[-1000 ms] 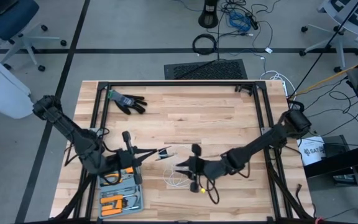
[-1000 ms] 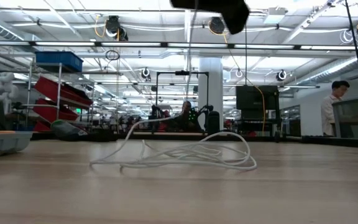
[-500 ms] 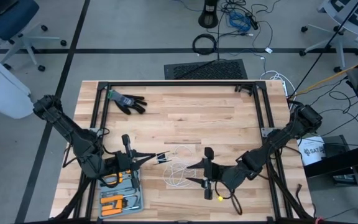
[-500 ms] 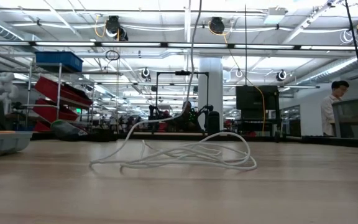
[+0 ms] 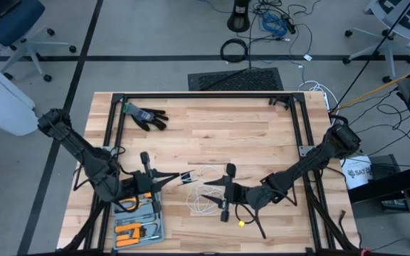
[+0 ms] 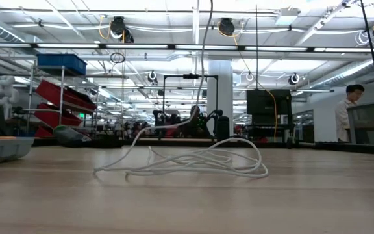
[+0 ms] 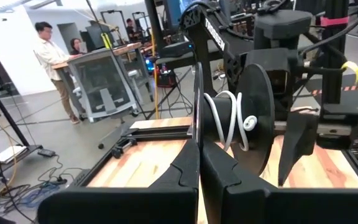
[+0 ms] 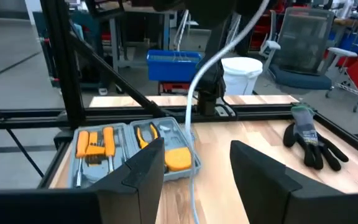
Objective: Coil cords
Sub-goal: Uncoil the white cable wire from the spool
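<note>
Left gripper (image 5: 171, 179) clamped on the spool (image 7: 244, 121), right gripper (image 5: 214, 195) open beside the cord (image 5: 203, 193): slack loops could tangle or slip off while winding.

a black glove (image 5: 146, 116) lies flat on the wooden table (image 5: 212, 146), near the far left corner, inside the black metal frame (image 5: 203, 96) that runs around the tabletop. a grey tool tray (image 5: 137, 226) sits at the table's near left edge, holding orange-handled tools (image 8: 92, 145). beyond the table's far edge a dark floor mat (image 5: 236, 78) lies on the floor with a coiled black cable (image 5: 234, 50) past it. a white bin (image 8: 243, 74) stands off the table's left side, a blue bin (image 8: 173, 64) close to it. a person (image 6: 346, 114) stands at a desk in the background.
</note>
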